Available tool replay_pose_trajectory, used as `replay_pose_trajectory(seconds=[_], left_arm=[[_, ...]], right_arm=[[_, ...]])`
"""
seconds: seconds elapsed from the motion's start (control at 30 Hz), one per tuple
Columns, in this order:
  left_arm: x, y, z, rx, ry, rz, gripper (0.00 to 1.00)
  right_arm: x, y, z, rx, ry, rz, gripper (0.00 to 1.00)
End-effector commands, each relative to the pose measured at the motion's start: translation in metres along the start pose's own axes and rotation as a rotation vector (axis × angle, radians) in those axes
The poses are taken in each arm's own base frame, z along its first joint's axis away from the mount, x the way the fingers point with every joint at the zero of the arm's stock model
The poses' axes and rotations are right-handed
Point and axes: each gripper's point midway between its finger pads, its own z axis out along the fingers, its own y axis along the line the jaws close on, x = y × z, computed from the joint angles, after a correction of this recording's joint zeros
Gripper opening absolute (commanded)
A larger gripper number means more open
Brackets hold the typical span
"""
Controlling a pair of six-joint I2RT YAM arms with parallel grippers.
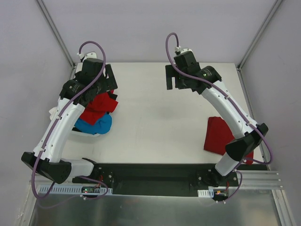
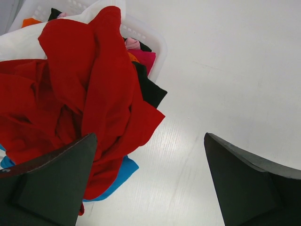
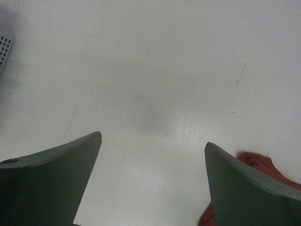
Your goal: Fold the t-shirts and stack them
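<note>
While they hang above the table (image 1: 155,127), left gripper (image 2: 150,137), right gripper (image 3: 153,136): two, spread, empty.
Folded red t-shirt (image 1: 218,134): one.
Basket (image 2: 157,44): one; heaped t-shirts (image 2: 84,84) uncountable.

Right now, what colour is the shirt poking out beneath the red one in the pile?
The shirt is bright blue, clearest in the left wrist view.

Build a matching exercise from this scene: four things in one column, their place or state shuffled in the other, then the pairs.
Things
1. left gripper
2. right gripper
3. folded red t-shirt
4. blue t-shirt

Place or state
A. flat on the right side of the table
B. open over bare table
C. under the crumpled red t-shirt
D. open at the edge of that crumpled shirt

Pairs: 1-D, 2-B, 3-A, 4-C
</note>
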Motion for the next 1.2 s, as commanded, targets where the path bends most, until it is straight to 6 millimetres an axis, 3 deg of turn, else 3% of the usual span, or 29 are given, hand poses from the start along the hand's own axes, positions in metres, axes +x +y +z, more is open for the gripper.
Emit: replay_pose_trajectory(seconds=[0.0,0.23,0.4,0.57,0.73,0.8,0.93,1.03,1.13,1.17], left_arm=[[-0.018,-0.003,-0.014,0.038,-0.067,0.007,0.99],[-0.021,-0.012,-0.016,0.082,-0.073,-0.034,0.99],[-0.034,-0.032,-0.024,0.186,-0.112,-0.102,0.99],[-0.049,-0.034,-0.035,0.21,-0.168,-0.21,0.99],[-0.069,0.0,-0.044,0.061,-0.288,-0.296,0.99],[-0.075,0.016,-0.05,-0.004,-0.331,-0.218,0.99],[-0.076,0.064,-0.045,-0.298,-0.357,-0.027,0.99],[-0.072,0.081,-0.044,-0.423,-0.337,0.113,0.99],[-0.06,0.058,-0.029,-0.295,-0.248,0.185,0.99],[-0.049,0.021,-0.027,-0.067,-0.169,0.175,0.99]], right_arm=[[-0.016,0.003,-0.008,-0.01,-0.05,0.018,0.96],[-0.011,0.005,-0.004,-0.004,-0.038,0.025,0.96],[-0.012,0.005,-0.004,0.001,-0.044,0.029,0.96],[-0.011,0.005,0.0,0.012,-0.041,0.039,0.96],[-0.013,0.003,0.0,0.026,-0.047,0.071,0.96],[-0.015,0.003,0.0,0.029,-0.056,0.092,0.96],[-0.018,0.006,0.003,0.031,-0.067,0.074,0.96],[-0.025,0.034,-0.003,-0.086,-0.056,-0.099,0.96],[-0.037,0.054,-0.019,-0.161,-0.064,-0.212,0.96],[-0.037,0.055,-0.021,-0.17,-0.059,-0.207,0.96]])
